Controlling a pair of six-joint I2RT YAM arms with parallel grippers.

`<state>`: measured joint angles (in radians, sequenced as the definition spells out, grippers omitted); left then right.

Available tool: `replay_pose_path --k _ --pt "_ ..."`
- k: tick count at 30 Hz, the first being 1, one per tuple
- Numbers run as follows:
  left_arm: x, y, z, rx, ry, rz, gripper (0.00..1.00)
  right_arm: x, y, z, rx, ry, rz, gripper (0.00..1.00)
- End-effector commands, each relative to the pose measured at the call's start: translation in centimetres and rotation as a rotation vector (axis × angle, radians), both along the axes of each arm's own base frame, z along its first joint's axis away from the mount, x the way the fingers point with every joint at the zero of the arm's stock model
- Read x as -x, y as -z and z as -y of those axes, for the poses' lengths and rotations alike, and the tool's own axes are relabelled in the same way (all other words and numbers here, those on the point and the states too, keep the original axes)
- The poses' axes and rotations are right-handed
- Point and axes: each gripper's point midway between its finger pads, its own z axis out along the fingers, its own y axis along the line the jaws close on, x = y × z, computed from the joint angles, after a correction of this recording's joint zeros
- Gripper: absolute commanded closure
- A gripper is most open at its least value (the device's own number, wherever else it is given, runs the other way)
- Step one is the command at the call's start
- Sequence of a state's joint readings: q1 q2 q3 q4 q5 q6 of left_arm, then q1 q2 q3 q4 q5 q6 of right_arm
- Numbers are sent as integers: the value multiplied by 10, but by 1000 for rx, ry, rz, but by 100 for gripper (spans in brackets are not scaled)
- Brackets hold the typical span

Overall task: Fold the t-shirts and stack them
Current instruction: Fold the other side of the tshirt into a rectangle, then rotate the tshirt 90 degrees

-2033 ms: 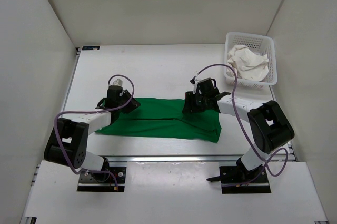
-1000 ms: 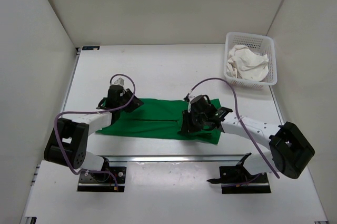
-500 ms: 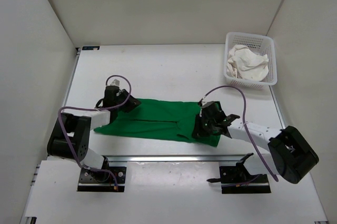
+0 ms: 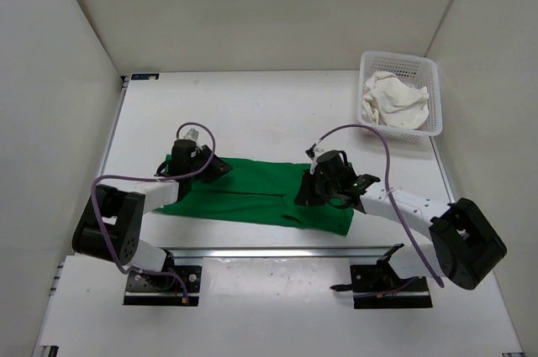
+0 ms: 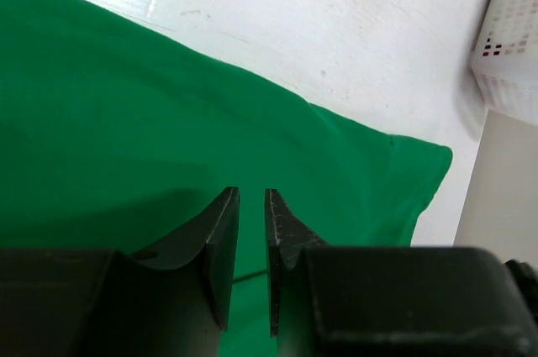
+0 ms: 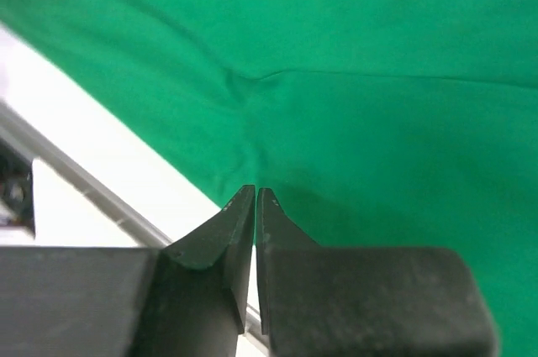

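Beneath both grippers, the green t-shirt (image 4: 252, 196) is lying spread in a long band on the table (image 4: 252, 113). The left gripper (image 5: 250, 193) is hanging over the cloth, its jaws narrowed to a thin slit with nothing showing between them. The right gripper (image 6: 255, 191) is pressing its jaws together just above the shirt's near hem. Far beyond it, an off-white t-shirt (image 4: 391, 101) is sitting crumpled in the basket (image 4: 434, 97).

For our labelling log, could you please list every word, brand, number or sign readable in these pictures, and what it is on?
No text can be read in any view.
Small dark tag at the far left corner of the table: too small to read.
Green t-shirt, white basket, off-white cloth in it: no print visible.
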<state>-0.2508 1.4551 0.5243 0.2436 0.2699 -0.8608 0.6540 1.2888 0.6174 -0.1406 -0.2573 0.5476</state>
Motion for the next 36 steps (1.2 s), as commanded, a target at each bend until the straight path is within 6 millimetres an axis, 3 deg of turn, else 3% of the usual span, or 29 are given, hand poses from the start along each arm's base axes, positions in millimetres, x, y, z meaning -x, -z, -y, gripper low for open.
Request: replay_pose_path --k 1,4,7,10,11,14,16,18,21,23,25,26,28,29,30,31,32,33,34,35,36 --pt "-3 -7 -10 -5 -23 35 71 15 8 -24 -58 -69 -49 97" --pt "-1 -6 -18 27 -41 22 71 29 30 -21 -52 -56 -125 99" --pt "-1 -15 -22 28 -51 47 71 22 29 -22 -35 -60 -104 100" --pt "-6 -37 -16 29 -28 97 70 8 6 -24 -51 -73 -47 99" --pt "-9 -47 -17 30 -33 125 69 -1 -13 -27 -80 -72 -5 99" --pt "-13 -73 -7 18 15 188 69 -15 -36 -19 -111 -57 63 91" --pt "-13 -89 3 13 48 223 69 -31 -31 -1 -111 27 72 90" --pt "-12 -103 11 5 82 257 68 -39 -3 20 -70 106 25 93" --pt "-7 -108 17 -25 121 281 68 -53 27 39 -14 195 -34 97" --pt "-1 -107 22 -28 143 279 67 -67 40 45 41 229 -41 100" --pt "3 -106 23 -27 158 280 67 -90 38 40 59 243 -27 100" --pt "7 -106 23 -23 170 277 67 -94 53 42 85 242 -58 100" --pt "10 -103 19 -34 167 274 67 -125 57 32 95 234 -54 100" --pt "15 -103 19 -33 179 271 67 -150 63 21 100 226 -76 100" --pt "15 -101 15 -49 168 270 67 -183 67 6 106 211 -77 100" --pt "17 -104 13 -51 170 279 66 -243 30 -14 52 199 29 100" --pt "17 -102 10 -66 163 273 67 -246 70 -19 94 163 -85 100" --pt "17 -105 6 -72 154 284 66 -307 55 -46 50 148 3 100" --pt "17 -111 5 -74 149 302 66 -357 -26 -68 -41 130 134 100" --pt "20 -107 1 -91 141 281 66 -358 18 -78 -40 106 24 100" --pt "23 -103 1 -100 149 263 65 -390 -60 -99 -205 71 231 100"
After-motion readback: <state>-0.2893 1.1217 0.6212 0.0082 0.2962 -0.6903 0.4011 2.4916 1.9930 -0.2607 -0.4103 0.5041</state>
